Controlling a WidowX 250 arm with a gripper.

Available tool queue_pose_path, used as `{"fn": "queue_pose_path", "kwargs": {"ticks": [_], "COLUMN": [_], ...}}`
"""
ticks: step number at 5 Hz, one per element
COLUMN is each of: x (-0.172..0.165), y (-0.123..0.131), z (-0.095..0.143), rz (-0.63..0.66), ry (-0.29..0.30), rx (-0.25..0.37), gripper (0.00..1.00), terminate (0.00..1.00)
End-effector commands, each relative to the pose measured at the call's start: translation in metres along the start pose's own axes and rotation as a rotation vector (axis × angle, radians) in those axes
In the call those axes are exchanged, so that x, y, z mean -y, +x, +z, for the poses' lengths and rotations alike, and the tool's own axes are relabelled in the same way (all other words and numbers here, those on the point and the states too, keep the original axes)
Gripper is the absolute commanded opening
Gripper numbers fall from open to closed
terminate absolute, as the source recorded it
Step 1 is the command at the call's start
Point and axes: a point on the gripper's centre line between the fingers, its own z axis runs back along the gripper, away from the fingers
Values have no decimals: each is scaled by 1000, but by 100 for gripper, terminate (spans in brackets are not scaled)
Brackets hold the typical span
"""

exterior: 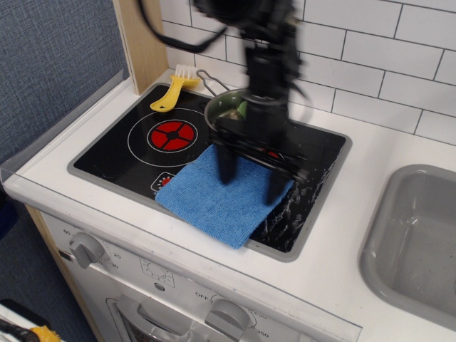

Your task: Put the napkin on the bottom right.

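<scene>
The gripper point(251, 171) presses its wide-spread fingers onto the napkin point(224, 196), which lies on the stove's point(107, 149) front middle. Best keep steady downward pressure, sliding right without bunching it.

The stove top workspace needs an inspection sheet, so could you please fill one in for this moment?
Surface: black stove top set in a white counter; the left burner ring is uncovered.
Job's things: blue napkin lies flat across the front middle to right of the stove, its front corner reaching the stove's edge.
Clutter: small pan behind the arm, largely hidden; yellow brush at the back left.
Hand: hand blurred, fingers spread, tips down on the napkin's back edge.
Cables: black cable looping off the arm.
Surroundings: white tiled wall, grey sink on the right, knobs on the oven front.
</scene>
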Motion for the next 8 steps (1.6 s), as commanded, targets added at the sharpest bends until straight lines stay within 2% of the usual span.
{"fn": "queue_pose_path", "kwargs": {"ticks": [1, 2, 3, 4, 5, 6, 7, 8], "x": [30, 18, 5, -2, -15, -50, -61, -55], "y": [9, 7, -1, -8, -17, -20, -12, -6], "z": [18, 36, 71, 84, 79, 57, 28, 11], "rz": [12, 7, -37, -56, -110, -141, -112, -118], "ry": [29, 14, 5, -19, 14, 63, 67, 23], "rx": [65, 119, 239, 287, 294, 316, 279, 258], "gripper": [100, 100, 100, 100, 100, 100, 100, 100], "terminate": [0, 0, 0, 0, 0, 0, 0, 0]}}
